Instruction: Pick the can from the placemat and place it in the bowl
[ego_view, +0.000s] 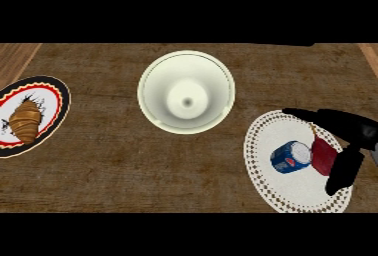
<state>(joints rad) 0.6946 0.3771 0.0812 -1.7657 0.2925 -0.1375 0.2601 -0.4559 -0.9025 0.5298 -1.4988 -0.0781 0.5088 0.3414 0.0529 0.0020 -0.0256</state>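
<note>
Right hand (347, 145), fingers spread and holding nothing, flanks the red object beside the blue can (291, 157) on the white lace placemat (280, 192); it should straddle the can squarely before closing.

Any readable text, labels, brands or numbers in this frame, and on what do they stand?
None can be read.
Blue can on the white placemat: a red-and-white mark, too blurred to read as letters.
Plate under the croissant: black marks, pattern only.
Bowl: plain.
</note>
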